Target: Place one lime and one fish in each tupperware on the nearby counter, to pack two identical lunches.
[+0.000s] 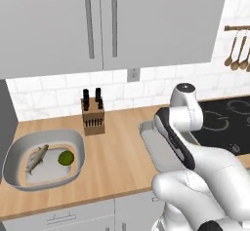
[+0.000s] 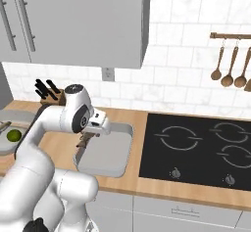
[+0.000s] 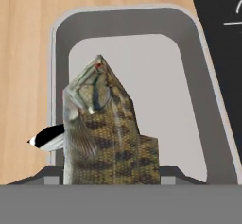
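Note:
My gripper point(image 2: 87, 141) is shut on a grey-brown fish point(image 3: 104, 124), which it holds head-outward over a light-grey tupperware point(image 3: 61, 29) with nothing on its floor. This tupperware point(image 2: 128, 130) lies on the wooden counter point(image 2: 59, 148) just left of the cooktop; in the left base view my arm hides much of it point(image 1: 149, 144). A second tupperware point(image 1: 14, 152) at the counter's left end holds another fish point(image 1: 36, 159) and a lime point(image 1: 65, 158). That lime point(image 2: 13, 135) sits at the left edge of the right base view too.
A wooden knife block point(image 1: 93, 113) stands against the tile wall between the two tubs. The black cooktop point(image 2: 196, 148) lies to the right of the middle tub. Wooden spoons point(image 2: 230, 69) hang on a rail above it. Grey cabinets hang overhead.

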Available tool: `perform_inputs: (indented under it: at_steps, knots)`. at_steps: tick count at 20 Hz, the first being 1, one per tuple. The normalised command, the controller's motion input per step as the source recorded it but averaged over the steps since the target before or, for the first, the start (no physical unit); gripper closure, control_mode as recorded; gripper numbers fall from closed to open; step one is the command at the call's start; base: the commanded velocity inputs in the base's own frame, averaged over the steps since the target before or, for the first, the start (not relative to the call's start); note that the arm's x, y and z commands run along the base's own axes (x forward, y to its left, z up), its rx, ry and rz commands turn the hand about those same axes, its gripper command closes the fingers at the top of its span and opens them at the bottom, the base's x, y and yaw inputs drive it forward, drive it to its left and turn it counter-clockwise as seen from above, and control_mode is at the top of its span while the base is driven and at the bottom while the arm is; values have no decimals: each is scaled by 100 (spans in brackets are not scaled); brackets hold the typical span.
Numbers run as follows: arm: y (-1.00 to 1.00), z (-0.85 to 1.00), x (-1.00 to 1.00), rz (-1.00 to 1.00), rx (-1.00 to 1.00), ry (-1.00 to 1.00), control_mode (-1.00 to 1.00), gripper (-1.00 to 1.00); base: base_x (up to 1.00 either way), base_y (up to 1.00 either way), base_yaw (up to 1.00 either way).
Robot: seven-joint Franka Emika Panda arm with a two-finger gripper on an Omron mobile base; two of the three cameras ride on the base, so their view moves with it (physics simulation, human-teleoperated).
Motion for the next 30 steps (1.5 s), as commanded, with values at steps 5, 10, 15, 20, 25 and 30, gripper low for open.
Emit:
perform_inputs:
  at_steps: [5, 10, 15, 20, 25, 30]
  knots:
    - [0, -61, 68, 0, 4, 0, -100, 100, 0, 0, 0]
    - [0, -54, 18, 4, 2, 0, -100, 100, 0, 0, 0]
    - [0, -52, 4, 1, 2, 0, -100, 100, 0, 0, 0]
    - [4, -43, 3, 2, 1, -1, -100, 100, 0, 0, 0]
    - [18, -26, 13, 4, 0, -5, -100, -100, 0, 0, 0]
    - [4, -4, 19, 3, 0, -5, -100, -100, 0, 0, 0]
